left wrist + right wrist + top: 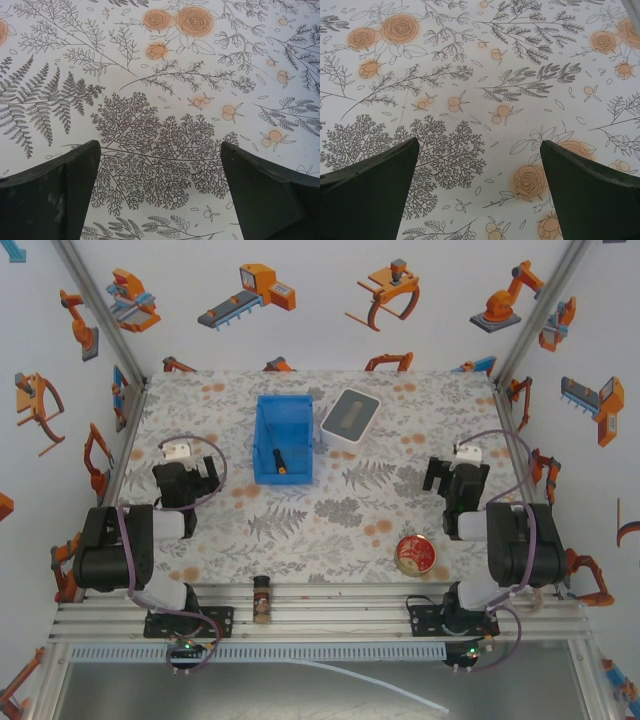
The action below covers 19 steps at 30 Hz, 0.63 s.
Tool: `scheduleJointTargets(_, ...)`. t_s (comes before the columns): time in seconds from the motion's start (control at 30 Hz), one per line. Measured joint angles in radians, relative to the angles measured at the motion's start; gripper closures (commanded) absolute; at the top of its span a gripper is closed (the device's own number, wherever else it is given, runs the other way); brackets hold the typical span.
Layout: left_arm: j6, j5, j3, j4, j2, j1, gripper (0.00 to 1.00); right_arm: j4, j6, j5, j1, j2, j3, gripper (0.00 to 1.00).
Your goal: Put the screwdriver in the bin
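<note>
Screwdriver (280,461), black with its orange-yellow end, lies on the floor of the blue bin (284,477), toward the near wall and slanted a little; nothing touches it. By that placement the task looks done, and the step in hand reads as the close of the job, not a grasp or a carry. The left gripper (160,148) hangs over bare floral table (330,512) with its two dark fingers (60,185) spread wide and nothing between them; from above, it (185,458) sits well to the left of the bin. The right gripper (479,146) is likewise spread apart over the printed cloth, empty, and from above it (458,468) is well right of the white tray (348,418) that stands just beside the bin. A brown spice jar (262,598) and a round red tin (415,554) rest near the front edge, apart from both arms. My judgement is that the next move calls for no further reach, only for both arms to rest clear of the bin.
</note>
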Motion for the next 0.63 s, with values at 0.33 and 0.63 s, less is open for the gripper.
scheduleJointTargets(0.33,0.0,-0.008,0.0,-0.002,0.0,0.0,0.03,-0.013,0.0,-0.004,0.0,0.0,0.0,0.01)
scheduleJointTargets(0.63,0.0,-0.008,0.0,-0.004,0.0,0.0,0.03,-0.013,0.0,-0.004,0.0,0.0,0.0,0.01)
